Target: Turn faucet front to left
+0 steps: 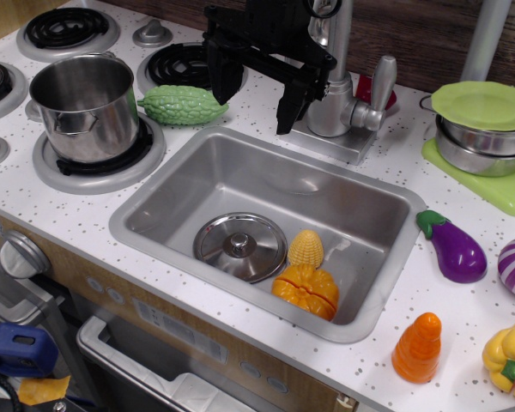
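Note:
The faucet point(333, 107) is a matte silver tap with a thick round body on a square base plate point(348, 148), standing behind the sink's back rim. Its thin pipe point(343, 34) rises out of the top of the frame, and its spout end is hidden. Its side lever handle point(383, 81) points up on the right. My black gripper point(251, 112) hangs just left of the faucet body, above the sink's back edge. It is open and empty, its right finger point(286, 112) close to the body, its left finger point(218, 81) near the green gourd.
The sink point(167, 193) holds a steel lid point(239, 246), a toy corn point(305, 249) and an orange squash point(306, 290). A green gourd point(182, 105) and a steel pot point(84, 105) are left. A lidded bowl point(483, 124), grey pole point(485, 39), eggplant point(453, 249) and carrot point(418, 348) are right.

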Robot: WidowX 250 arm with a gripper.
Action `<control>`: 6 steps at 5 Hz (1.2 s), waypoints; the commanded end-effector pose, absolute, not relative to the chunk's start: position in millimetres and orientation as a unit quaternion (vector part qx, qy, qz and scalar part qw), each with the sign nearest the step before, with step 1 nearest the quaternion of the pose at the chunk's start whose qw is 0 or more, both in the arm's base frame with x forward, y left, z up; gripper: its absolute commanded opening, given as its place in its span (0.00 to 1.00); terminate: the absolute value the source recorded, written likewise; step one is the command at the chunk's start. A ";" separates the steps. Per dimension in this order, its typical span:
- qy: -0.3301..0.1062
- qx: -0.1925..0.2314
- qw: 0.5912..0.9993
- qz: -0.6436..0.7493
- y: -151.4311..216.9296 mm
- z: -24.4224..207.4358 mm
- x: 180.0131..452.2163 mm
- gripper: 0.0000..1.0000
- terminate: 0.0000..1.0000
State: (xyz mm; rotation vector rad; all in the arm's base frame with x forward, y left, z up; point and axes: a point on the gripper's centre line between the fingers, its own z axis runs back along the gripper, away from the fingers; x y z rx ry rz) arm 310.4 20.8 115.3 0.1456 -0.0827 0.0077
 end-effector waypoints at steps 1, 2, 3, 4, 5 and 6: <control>-0.041 0.073 0.996 0.004 20.8 115.3 310.4 1.00 0.00; -0.084 0.086 0.993 0.012 24.6 116.4 321.1 1.00 0.00; -0.118 0.078 0.990 0.008 23.9 123.9 334.8 1.00 0.00; -0.150 0.080 0.985 0.006 25.1 136.0 343.8 1.00 0.00; -0.172 0.067 0.983 0.017 29.2 140.3 353.3 1.00 0.00; -0.183 0.074 0.980 0.012 35.1 141.3 364.1 1.00 0.00</control>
